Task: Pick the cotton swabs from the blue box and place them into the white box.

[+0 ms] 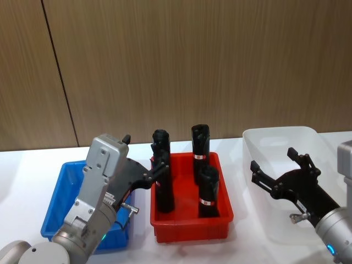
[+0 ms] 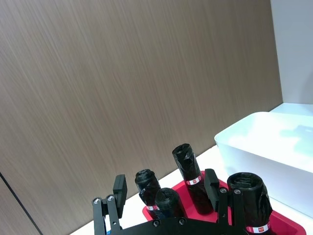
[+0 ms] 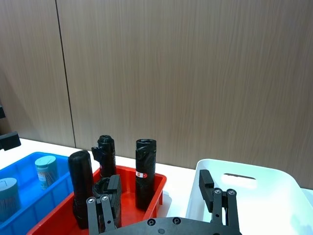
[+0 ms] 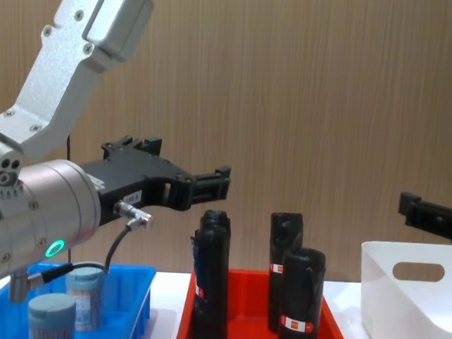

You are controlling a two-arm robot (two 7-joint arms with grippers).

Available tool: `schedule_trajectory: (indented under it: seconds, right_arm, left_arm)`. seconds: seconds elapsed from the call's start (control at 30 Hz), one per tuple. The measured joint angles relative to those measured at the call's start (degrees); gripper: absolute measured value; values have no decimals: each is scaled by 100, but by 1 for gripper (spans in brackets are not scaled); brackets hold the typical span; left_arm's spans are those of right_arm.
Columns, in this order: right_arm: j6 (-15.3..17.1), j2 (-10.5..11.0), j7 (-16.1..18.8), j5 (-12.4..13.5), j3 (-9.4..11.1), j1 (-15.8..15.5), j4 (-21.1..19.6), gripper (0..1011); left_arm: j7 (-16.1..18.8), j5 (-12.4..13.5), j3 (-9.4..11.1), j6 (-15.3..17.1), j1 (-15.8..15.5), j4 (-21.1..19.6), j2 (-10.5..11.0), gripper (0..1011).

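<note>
Two cotton swabs jars (image 4: 50,317) (image 3: 46,169) with grey-blue lids stand in the blue box (image 4: 138,287). In the head view my left arm covers much of the blue box (image 1: 59,190) and hides the jars. My left gripper (image 1: 144,154) hangs open and empty above the blue box's right edge, well above the jars, pointing toward the red bin. The white box (image 1: 275,138) stands at the right. My right gripper (image 1: 273,159) hovers open and empty over its near part. The white box (image 3: 244,171) looks empty in the right wrist view.
A red bin (image 1: 190,223) sits between the two boxes and holds several upright black rolls (image 1: 208,191) with red-white labels. The tallest roll (image 1: 163,179) stands close to my left gripper's fingertips. A wooden wall runs behind the white table.
</note>
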Motion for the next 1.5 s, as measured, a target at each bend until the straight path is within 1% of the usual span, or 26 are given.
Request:
schedule_trajectory:
  seconds: [0.8, 0.97, 1.1, 1.3, 1.43, 1.47, 1.5]
  right_arm:
    - [0, 0, 0, 0, 0, 0, 0, 1002]
    - [0, 0, 0, 0, 0, 0, 0, 1002]
    - [0, 0, 0, 0, 0, 0, 0, 1002]
    - [0, 0, 0, 0, 0, 0, 0, 1002]
    - [0, 0, 0, 0, 0, 0, 0, 1002]
    - [0, 0, 0, 0, 0, 0, 0, 1001]
    - [0, 0, 0, 0, 0, 0, 0, 1001]
  left_arm:
    - [-2, 0, -5, 1, 1, 7, -1, 1004]
    - [-15, -42, -32, 71, 14, 55, 23, 1004]
    - [-24, -128, -85, 146, 40, 99, 81, 1004]
    - [17, -369, -207, 272, 119, 174, 210, 1004]
    - [110, -647, -321, 431, 200, 224, 330, 1004]
    - [110, -647, -321, 431, 200, 224, 330, 1004]
    - [147, -749, -369, 498, 229, 244, 379, 1004]
